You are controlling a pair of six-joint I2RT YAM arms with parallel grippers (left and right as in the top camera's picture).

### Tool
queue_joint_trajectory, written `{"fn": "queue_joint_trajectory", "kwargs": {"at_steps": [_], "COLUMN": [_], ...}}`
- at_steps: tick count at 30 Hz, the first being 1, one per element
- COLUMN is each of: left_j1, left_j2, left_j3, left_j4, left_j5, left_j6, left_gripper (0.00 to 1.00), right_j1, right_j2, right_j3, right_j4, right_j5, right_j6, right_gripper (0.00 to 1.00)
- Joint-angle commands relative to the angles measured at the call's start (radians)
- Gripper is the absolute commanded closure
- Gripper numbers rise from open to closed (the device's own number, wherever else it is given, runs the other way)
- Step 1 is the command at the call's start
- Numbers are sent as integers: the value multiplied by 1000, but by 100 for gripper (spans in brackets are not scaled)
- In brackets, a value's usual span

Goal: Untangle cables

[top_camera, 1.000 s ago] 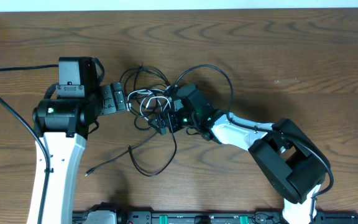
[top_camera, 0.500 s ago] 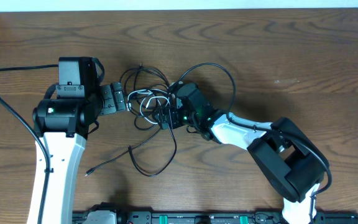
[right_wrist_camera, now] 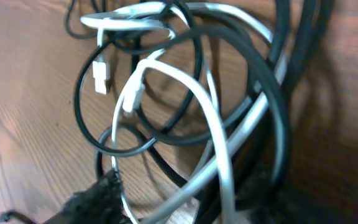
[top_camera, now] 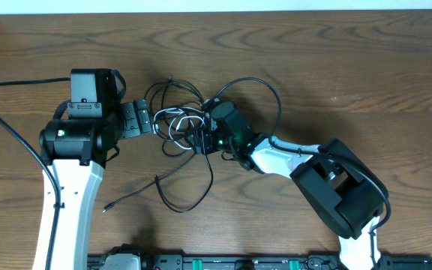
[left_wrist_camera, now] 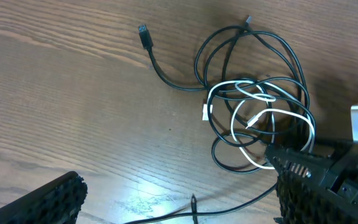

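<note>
The tabletop is brown wood with a strong, wavy grain running mostly side to side. A small pale speck sits on it, off to the right. Past its far edge runs a white strip. Along the near edge lies a black rail with a few green marks. In the left wrist view, a soft patch of glare lies on the wood.

The right gripper is pushing a little deeper into the tangle of cables from the side facing its own arm. Its jaws are drawing closer together over the strands there, and the right arm's elbow is swinging nearer the tangle.
</note>
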Motion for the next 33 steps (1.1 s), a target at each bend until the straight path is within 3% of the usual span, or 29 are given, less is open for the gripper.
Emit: {"fn": "queue_joint_trajectory", "kwargs": {"at_steps": [1, 5, 6, 17, 26, 33], "left_j1": [5, 5, 5, 5, 5, 5], "left_j2": [-6, -6, -6, -6, -6, -6], "left_j3": [0, 0, 0, 0, 0, 0], "left_j4": [-3, -3, -3, -3, -3, -3], "left_j5": [1, 1, 1, 1, 1, 1], "left_j6": [-6, -6, -6, -6, -6, -6], "left_gripper": [3, 2, 2, 3, 3, 2], "right_j1": [10, 1, -5, -213, -321, -330], "right_j2": [23, 22, 22, -117, -444, -723], "right_j3": [2, 2, 2, 2, 2, 2], "right_j4": [-10, -20, -23, -236, -446, -489], "right_j5": [7, 7, 6, -153, -71, -3], "right_j6": [12, 11, 11, -77, -296, -495], "right_gripper": [59, 97, 99, 99, 99, 99]}}
